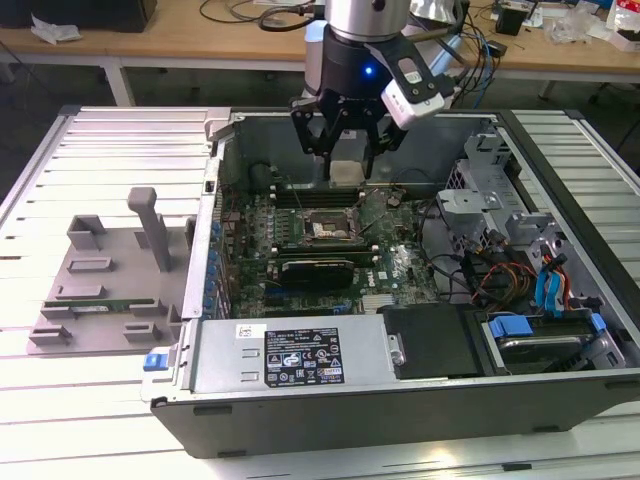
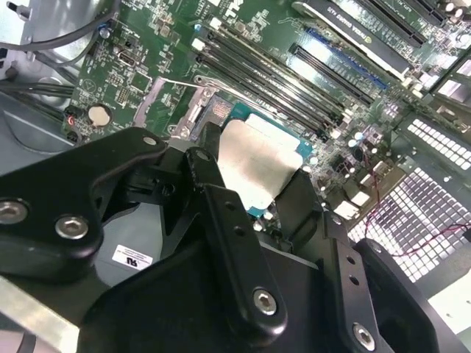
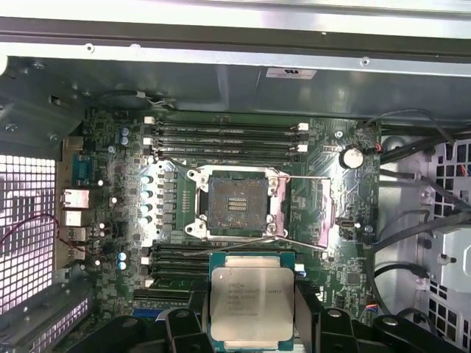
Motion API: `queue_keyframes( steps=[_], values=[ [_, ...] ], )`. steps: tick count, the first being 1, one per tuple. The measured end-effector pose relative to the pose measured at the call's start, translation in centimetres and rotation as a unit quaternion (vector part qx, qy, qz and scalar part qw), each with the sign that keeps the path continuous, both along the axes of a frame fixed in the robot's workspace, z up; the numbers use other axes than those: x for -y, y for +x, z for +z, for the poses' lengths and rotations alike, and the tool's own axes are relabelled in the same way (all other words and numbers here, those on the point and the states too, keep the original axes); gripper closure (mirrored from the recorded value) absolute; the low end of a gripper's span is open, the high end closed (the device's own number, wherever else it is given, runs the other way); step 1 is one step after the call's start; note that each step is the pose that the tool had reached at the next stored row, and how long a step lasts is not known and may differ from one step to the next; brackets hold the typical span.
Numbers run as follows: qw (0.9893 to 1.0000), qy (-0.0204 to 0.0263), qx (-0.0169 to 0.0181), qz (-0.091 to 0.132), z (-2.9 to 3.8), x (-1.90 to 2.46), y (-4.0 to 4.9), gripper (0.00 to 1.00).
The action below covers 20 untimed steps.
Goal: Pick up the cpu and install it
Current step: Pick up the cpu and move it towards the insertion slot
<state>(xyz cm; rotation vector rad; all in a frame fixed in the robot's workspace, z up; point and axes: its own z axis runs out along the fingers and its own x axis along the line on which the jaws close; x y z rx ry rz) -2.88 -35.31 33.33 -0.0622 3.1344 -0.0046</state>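
Observation:
The cpu (image 1: pixel 347 171), a flat square chip with a silver-grey top and a green rim, hangs between the black fingers of my gripper (image 1: pixel 346 160), which is shut on it. It hovers over the open computer case, a little behind the bare black socket (image 1: pixel 335 230) on the motherboard. In the first wrist view the cpu (image 3: pixel 250 298) lies flat and level beside the open socket (image 3: pixel 237 206), apart from it. In the second wrist view the fingers (image 2: pixel 221 198) clamp two opposite edges of the cpu (image 2: pixel 254 158).
The case wall (image 1: pixel 300 355) with a label closes the near side. Memory slots (image 3: pixel 228 136) run beside the socket, with its metal lever (image 3: pixel 243 243) lifted. Cables and drive bays (image 1: pixel 530 280) fill the exterior view's right. A grey fixture (image 1: pixel 100 280) holding a green memory stick lies at its left.

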Motion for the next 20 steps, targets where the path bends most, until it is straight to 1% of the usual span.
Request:
queue_keyframes(
  steps=[3,8,11,16,18,20],
  values=[
    [1.0000,0.0000,0.0000,0.000,-0.20,0.00,-0.05,0.45],
    [1.0000,-0.0001,0.0000,0.000,-0.30,0.00,-0.06,0.45],
    [1.0000,-0.0009,0.0000,0.000,-0.42,0.00,-0.06,0.45],
    [1.0000,-0.0010,0.0000,0.000,-1.03,-0.05,-0.10,0.45],
    [1.0000,-0.0008,0.0000,0.000,-1.43,-0.21,-0.17,0.45],
    [1.0000,-0.0009,0.0000,0.000,-1.89,-0.48,-0.23,0.45]
  ],
)
